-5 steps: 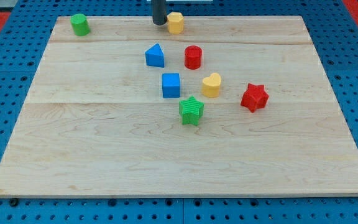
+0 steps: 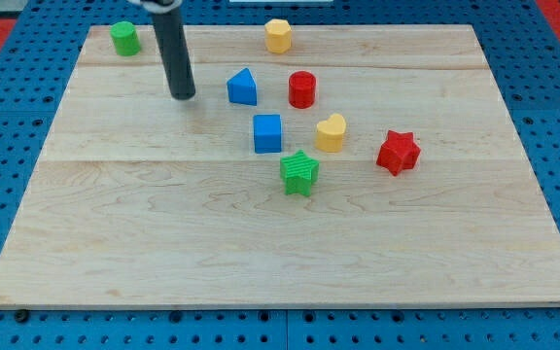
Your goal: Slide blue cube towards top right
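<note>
Top left corner, a green cylinder [image 2: 123, 38] sits alone. My tip [image 2: 183, 96] rests on bare wood, left of the blue wedge [image 2: 243, 87], touching nothing; no pincer on this rod to report. The blue cube [image 2: 267, 133] sits mid-board, green star [image 2: 299, 173] just below-right. Yellow hexagon [image 2: 278, 35] by the top edge; red cylinder [image 2: 302, 89], yellow heart [image 2: 331, 133], then red star [image 2: 398, 152] rightmost.

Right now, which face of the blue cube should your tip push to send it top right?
The lower-left corner side of the blue cube. My tip sits up-left of it, so it must come around below-left; the red cylinder and yellow heart flank the cube's path.
</note>
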Available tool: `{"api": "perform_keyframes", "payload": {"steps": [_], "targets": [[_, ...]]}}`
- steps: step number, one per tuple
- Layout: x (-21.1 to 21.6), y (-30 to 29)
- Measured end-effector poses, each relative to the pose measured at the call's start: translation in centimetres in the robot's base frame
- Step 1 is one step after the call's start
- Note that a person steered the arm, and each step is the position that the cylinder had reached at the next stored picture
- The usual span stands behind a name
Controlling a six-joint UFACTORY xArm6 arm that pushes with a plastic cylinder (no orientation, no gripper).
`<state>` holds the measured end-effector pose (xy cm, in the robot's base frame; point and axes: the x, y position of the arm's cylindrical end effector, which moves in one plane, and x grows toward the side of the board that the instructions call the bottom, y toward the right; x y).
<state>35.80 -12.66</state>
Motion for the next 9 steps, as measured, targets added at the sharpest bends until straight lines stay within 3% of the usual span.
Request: {"api": "perform_keyframes", "payload": {"steps": [1,2,3,5,9], "targets": [[4.8,3.3],[6.1,4.8],[6.1,5.1],[6.0,13.0],[-0.5,20.4]]}}
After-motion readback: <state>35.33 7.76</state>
